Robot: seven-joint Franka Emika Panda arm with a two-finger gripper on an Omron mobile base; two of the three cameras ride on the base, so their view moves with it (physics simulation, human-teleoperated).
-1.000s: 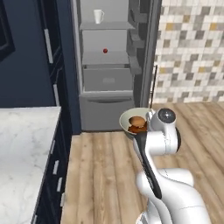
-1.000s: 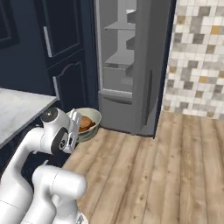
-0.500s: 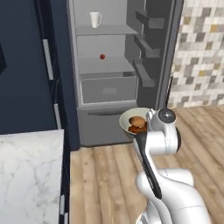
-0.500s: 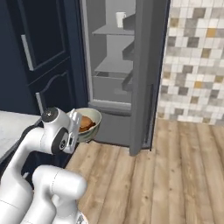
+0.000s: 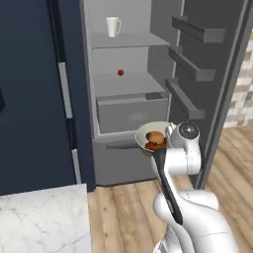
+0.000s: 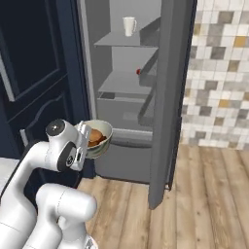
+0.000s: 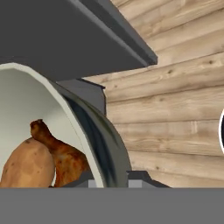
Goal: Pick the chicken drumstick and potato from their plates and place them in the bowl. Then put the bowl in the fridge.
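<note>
My gripper is shut on the rim of the bowl and holds it up in front of the open fridge, at about drawer height. Inside the bowl lie the potato and the chicken drumstick. From the right, the bowl hangs just ahead of the gripper, left of the fridge door. In the hand view the potato rests against the drumstick inside the cream bowl wall. The plates are out of view.
A white mug stands on the fridge's top shelf and a small red item on the shelf below. The open door with its racks juts out on the right. Dark navy cabinets stand left; a marble counter corner is near.
The whole picture has shifted: the base has driven closer to the fridge, which now looms larger. The bowl with the food stays in the shut gripper, unchanged relative to the arm.
</note>
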